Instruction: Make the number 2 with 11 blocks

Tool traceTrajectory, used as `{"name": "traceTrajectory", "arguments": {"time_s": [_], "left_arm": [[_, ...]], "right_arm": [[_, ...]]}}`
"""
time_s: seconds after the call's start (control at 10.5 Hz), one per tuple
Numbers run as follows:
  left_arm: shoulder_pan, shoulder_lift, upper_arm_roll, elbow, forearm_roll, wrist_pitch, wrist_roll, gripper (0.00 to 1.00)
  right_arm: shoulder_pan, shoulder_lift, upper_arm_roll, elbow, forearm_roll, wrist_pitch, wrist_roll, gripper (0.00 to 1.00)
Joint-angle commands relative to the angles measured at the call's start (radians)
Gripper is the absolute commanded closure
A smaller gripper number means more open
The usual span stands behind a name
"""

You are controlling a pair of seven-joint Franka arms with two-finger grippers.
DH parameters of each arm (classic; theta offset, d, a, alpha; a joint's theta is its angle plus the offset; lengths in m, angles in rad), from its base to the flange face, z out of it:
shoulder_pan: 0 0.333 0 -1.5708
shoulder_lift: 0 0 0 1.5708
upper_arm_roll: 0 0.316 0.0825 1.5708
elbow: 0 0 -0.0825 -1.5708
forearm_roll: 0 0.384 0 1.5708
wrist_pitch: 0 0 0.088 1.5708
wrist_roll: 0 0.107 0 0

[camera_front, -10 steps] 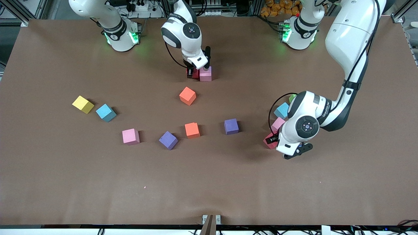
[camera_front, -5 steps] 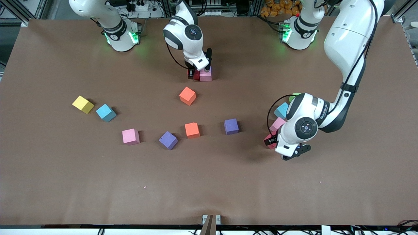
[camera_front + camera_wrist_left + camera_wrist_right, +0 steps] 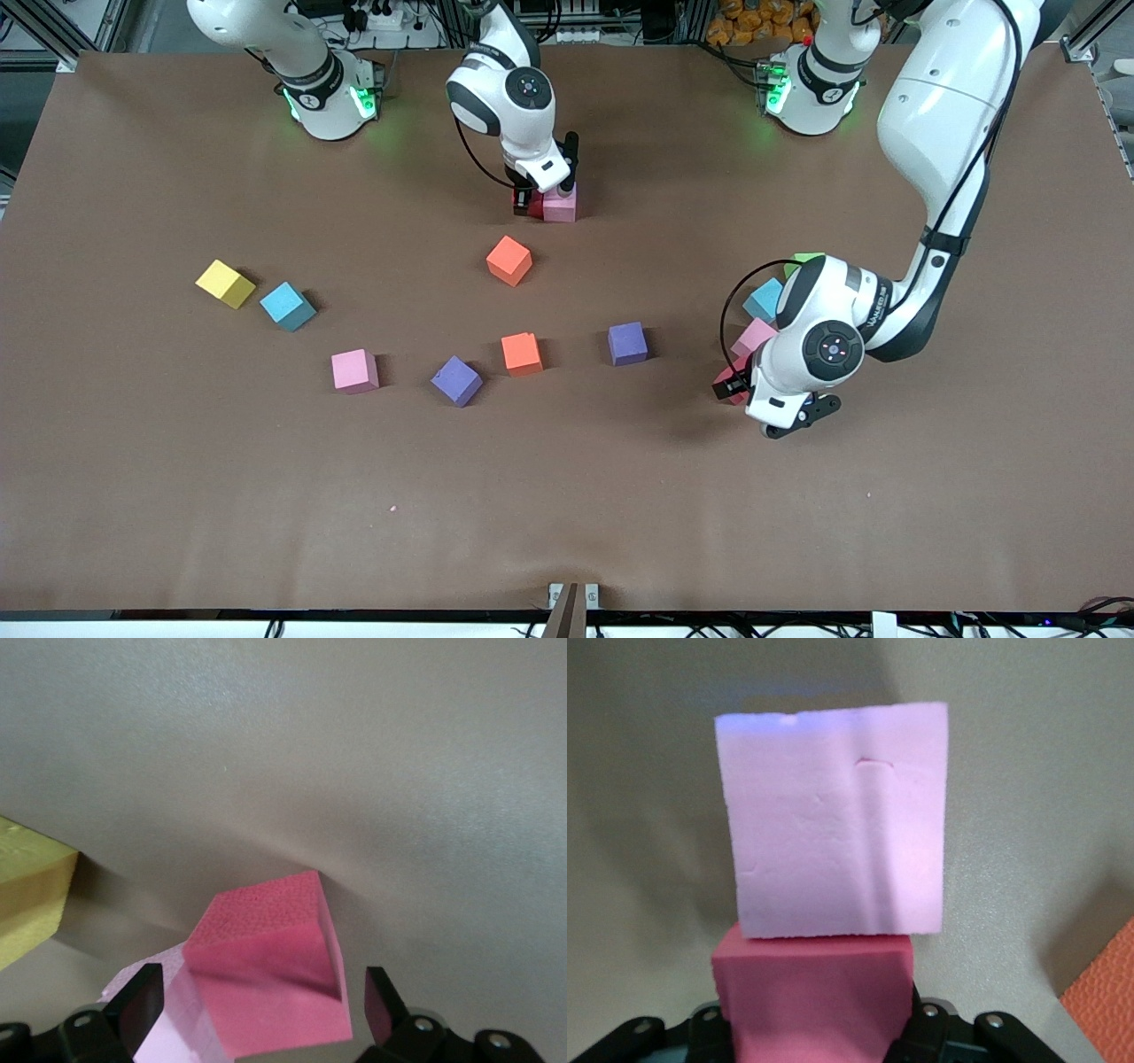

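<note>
High front camera facing both robots; two close wrist cameras over table [image 3: 567, 496].

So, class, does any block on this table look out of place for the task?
No: a green cube sits half hidden beside the left arm, next to a light blue block. It looks like part of the figure, since it continues the row of blocks.

Left gripper [image 3: 255, 1005] low over the table [image 3: 354, 753], fingers [image 3: 137, 1001] spread wide on either side of a red block [image 3: 266, 979]. Pink block [image 3: 173, 1010] touches the red one, partly hidden. Yellow-green block [image 3: 27, 890] at frame edge, apart from both.
</note>
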Motion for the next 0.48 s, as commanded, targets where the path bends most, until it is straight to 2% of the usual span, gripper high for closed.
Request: {"name": "traceTrajectory", "arguments": {"time_s": [0.0,0.19,0.29,0.38], "left_arm": [[0.003,0.021,-0.004,0.019,-0.014,0.008,-0.004,0.0],[0.002,0.031,-0.004,0.019,-0.014,0.01,-0.005,0.0],[0.002,0.031,-0.004,0.019,-0.014,0.016,-0.005,0.04],[0.002,0.04,-0.004,0.019,-0.014,0.017,-0.005,0.18]], "right_arm": [[0.014,0.029,-0.007,0.029,-0.007,0.001,0.025,0.63],[0.014,0.037,-0.007,0.034,-0.007,0.001,0.026,0.6],[0.014,0.038,-0.007,0.034,-0.007,0.001,0.028,0.51],[0.014,0.038,-0.007,0.034,-0.005,0.001,0.029,0.21]]}}
